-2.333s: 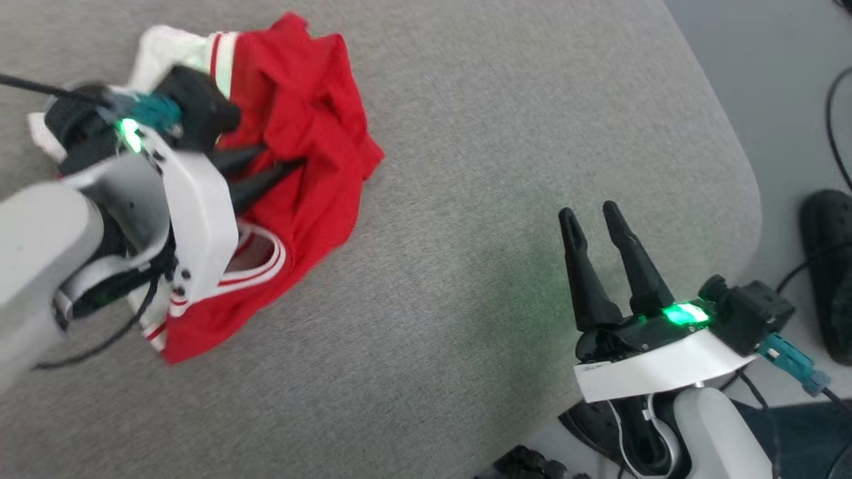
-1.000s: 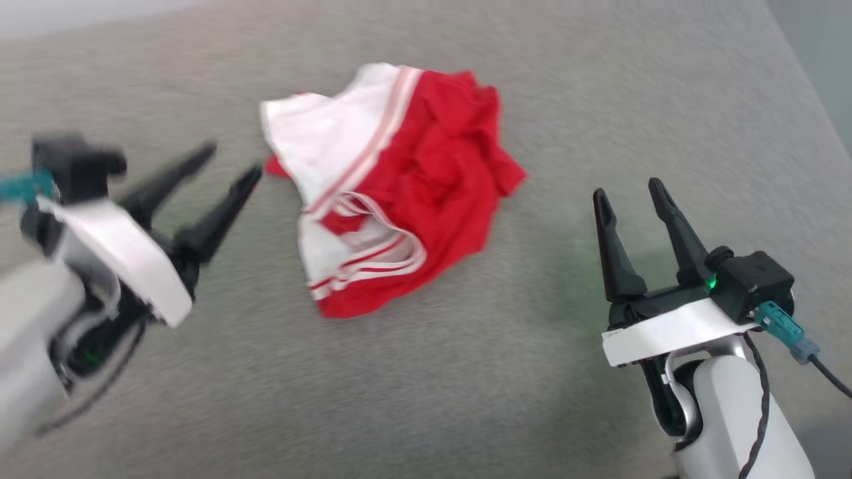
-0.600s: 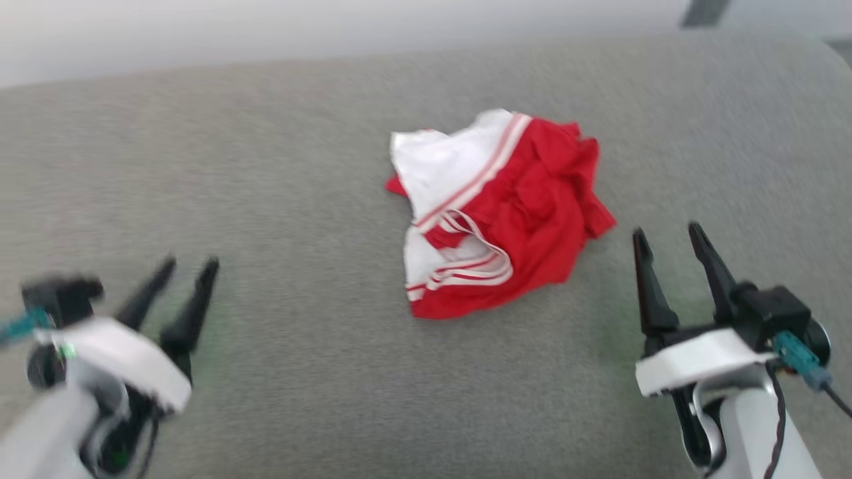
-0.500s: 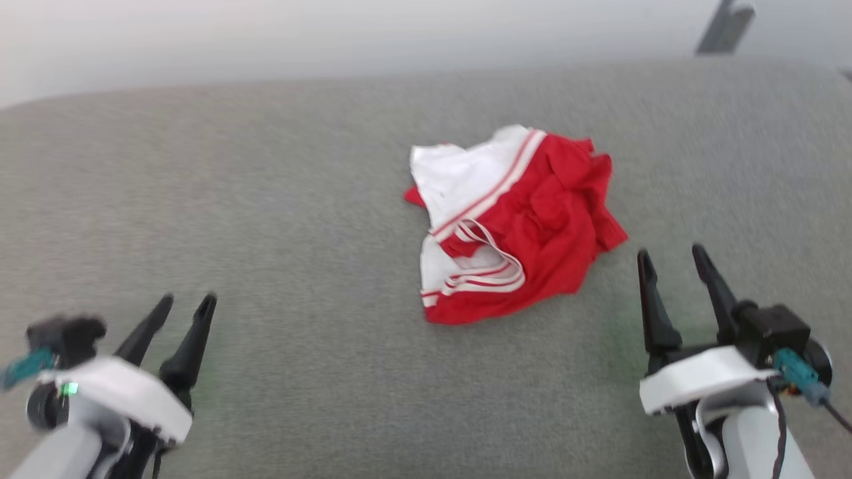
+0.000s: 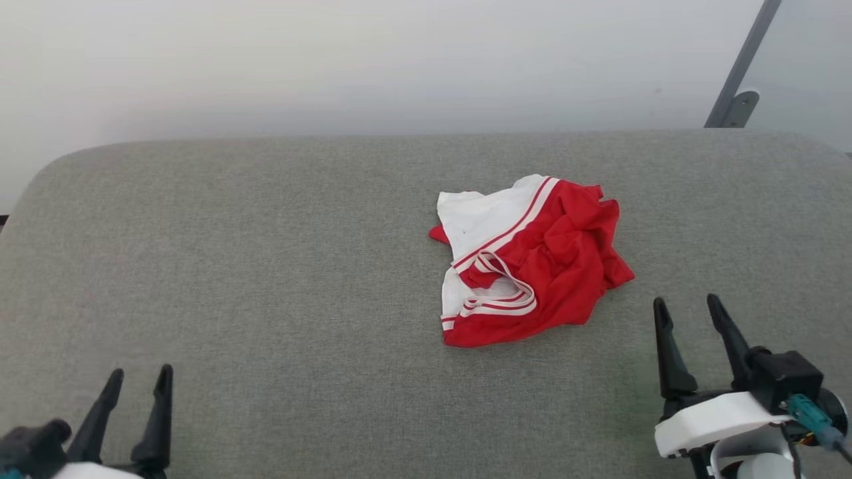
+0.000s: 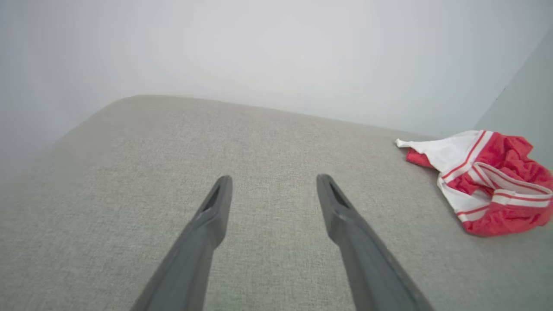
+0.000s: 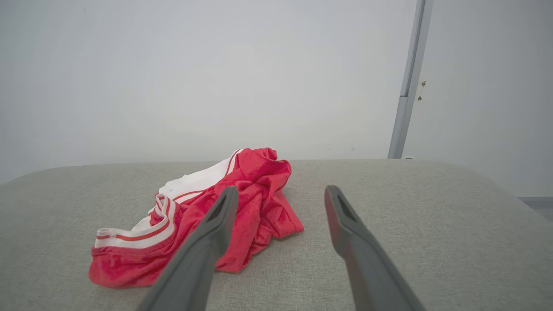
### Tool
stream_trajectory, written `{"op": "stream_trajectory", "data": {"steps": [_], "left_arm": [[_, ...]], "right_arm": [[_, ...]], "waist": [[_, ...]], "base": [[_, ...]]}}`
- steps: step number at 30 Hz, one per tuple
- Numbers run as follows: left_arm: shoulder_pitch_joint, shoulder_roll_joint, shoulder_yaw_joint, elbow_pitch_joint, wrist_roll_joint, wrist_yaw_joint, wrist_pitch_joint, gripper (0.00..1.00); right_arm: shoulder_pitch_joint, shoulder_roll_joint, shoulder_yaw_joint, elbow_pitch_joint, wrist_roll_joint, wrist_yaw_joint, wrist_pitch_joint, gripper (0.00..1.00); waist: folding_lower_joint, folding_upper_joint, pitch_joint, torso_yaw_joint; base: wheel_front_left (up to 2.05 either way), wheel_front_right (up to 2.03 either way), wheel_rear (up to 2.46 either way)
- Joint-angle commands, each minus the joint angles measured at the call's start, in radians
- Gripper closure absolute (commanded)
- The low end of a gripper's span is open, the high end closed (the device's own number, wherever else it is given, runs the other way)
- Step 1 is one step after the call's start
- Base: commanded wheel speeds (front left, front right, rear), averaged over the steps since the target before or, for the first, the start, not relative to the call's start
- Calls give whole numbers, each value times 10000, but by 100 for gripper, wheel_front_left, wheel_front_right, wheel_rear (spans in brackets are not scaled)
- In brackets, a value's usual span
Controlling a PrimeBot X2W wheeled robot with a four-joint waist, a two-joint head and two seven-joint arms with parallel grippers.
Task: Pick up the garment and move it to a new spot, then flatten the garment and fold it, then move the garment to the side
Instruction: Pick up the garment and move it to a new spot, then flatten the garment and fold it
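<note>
The garment lies crumpled in a heap on the grey padded table, right of its middle: red cloth, a white panel and red-and-white striped trim. Its lettering is hidden in the folds. My left gripper stands open and empty at the near left, far from the heap. My right gripper is open and empty too, just off the heap's near right. In the left wrist view the garment sits far right of the left gripper. In the right wrist view the garment lies ahead and left of the right gripper.
A pale wall rises behind the table's far edge. A grey metal post stands at the far right. The table's corners are rounded, and wide bare grey cloth spreads left of the heap.
My left gripper has let go of the garment and drawn back to the near left. The camera has swung, so the heap now shows right of centre. The right gripper has stayed open.
</note>
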Motion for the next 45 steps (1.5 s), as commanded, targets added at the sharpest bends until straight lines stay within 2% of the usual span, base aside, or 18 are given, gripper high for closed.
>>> {"op": "stream_trajectory", "data": {"steps": [1,4,9,24,30,35,38,42,43,45], "left_arm": [[193,-206,186,-212,283,23,-18,0],[711,-775,975,-876,1326,25,-20,0],[967,-1117,1539,-1418,2082,23,-20,0],[922,-1339,1524,-1625,2145,23,-20,0],[735,-1592,1266,-1688,2076,23,-20,0],[409,-1833,889,-1597,1838,23,-21,0],[167,-1961,655,-1492,1753,23,-21,0],[-200,-2116,327,-1303,1602,23,-21,0],[-200,-2116,327,-1303,1602,23,-21,0],[-388,-2204,176,-1221,1523,23,-21,0]], "right_arm": [[81,-16,-47,-107,-70,-3,-53,0],[92,-11,-178,-447,45,-3,-53,0],[75,-11,-207,-778,93,-3,-53,0],[-95,-11,17,-677,11,-3,-53,0],[-711,-148,328,120,-495,-3,118,0],[-2042,-989,1383,243,-369,-3,1654,0],[-3071,-1774,2414,48,-312,-5,3224,0],[-4385,-2866,4155,-340,345,-5,5578,0],[-4385,-2866,4155,-340,345,-5,5578,0],[-4982,-3450,5023,-609,917,-5,6766,0]], "waist": [[0,-1,-8,-28],[0,-1,13,-111],[0,-1,78,-196],[0,-1,320,-202],[0,-1,607,147],[0,-1,1145,652],[0,-1,1512,929],[0,-1,1888,1303],[0,-1,1888,1303],[0,-1,2028,1484]], "base": [[0,0,0],[0,0,0],[0,0,0],[0,0,0],[0,0,0],[0,0,0],[0,0,0],[0,0,0],[0,0,0],[0,0,0]]}}
